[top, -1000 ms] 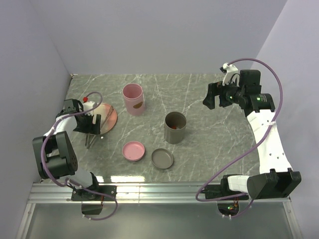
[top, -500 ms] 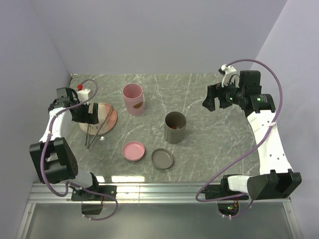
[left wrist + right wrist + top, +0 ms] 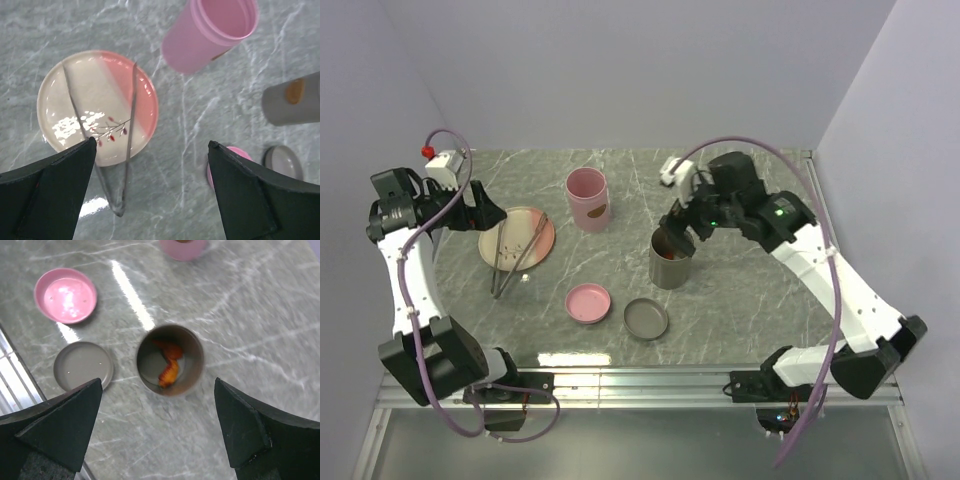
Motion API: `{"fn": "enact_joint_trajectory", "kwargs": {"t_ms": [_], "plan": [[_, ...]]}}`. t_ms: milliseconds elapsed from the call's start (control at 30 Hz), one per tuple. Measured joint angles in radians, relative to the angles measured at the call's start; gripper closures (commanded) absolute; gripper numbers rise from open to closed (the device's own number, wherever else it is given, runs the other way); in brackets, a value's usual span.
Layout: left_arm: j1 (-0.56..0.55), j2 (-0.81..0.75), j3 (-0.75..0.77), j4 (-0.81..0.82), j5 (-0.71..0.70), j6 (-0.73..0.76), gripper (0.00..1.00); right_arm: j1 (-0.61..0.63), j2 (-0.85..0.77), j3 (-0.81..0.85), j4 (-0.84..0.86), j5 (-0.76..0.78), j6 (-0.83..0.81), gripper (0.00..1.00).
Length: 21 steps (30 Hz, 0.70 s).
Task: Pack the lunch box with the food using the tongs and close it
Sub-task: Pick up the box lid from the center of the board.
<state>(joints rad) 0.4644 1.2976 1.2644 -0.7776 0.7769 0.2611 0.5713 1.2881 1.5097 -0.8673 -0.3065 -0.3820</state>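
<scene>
The silver tongs [image 3: 131, 115] lie across the pink-and-white plate [image 3: 95, 85], joined end on the table in front of it; the tongs [image 3: 510, 262] and plate [image 3: 520, 235] also show from above. My left gripper [image 3: 151, 145] hangs open high above them, holding nothing; seen from above, the left gripper [image 3: 485, 210] is left of the plate. The grey lunch box cup [image 3: 196, 371] holds orange-red food [image 3: 169, 371]. Open and empty, my right gripper [image 3: 158, 382] hovers straight over it; the top view has the right gripper [image 3: 680, 228] above the cup [image 3: 671, 268].
A pink cup [image 3: 587, 198] stands to the right of the plate; the same pink cup [image 3: 210, 30] looks tilted from the left wrist. A pink lid [image 3: 588, 302] and a grey lid [image 3: 646, 319] lie face up near the front; the right wrist also sees the pink lid [image 3: 65, 295] and grey lid [image 3: 83, 365].
My left gripper has risen off the plate, leaving the tongs lying there. My right arm has swung left from the back right to over the grey cup.
</scene>
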Motion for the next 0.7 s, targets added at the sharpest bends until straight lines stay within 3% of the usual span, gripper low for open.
{"fn": "enact_joint_trajectory", "kwargs": {"t_ms": [267,467,600,700], "plan": [[0.026,-0.185,-0.082,0.083,0.064,-0.072,0.01,0.204,0.1,-0.011,0.014,0.042,-0.067,0.0],[0.026,-0.29,-0.126,0.13,0.108,-0.099,0.01,0.323,0.1,-0.12,0.021,0.031,-0.099,0.02],[0.018,-0.291,-0.139,0.087,0.222,0.014,0.01,0.372,0.098,-0.228,0.019,0.01,-0.095,0.0],[-0.087,-0.296,-0.163,-0.005,0.237,0.177,0.03,0.364,0.081,-0.252,0.022,0.01,-0.088,0.0]]}}
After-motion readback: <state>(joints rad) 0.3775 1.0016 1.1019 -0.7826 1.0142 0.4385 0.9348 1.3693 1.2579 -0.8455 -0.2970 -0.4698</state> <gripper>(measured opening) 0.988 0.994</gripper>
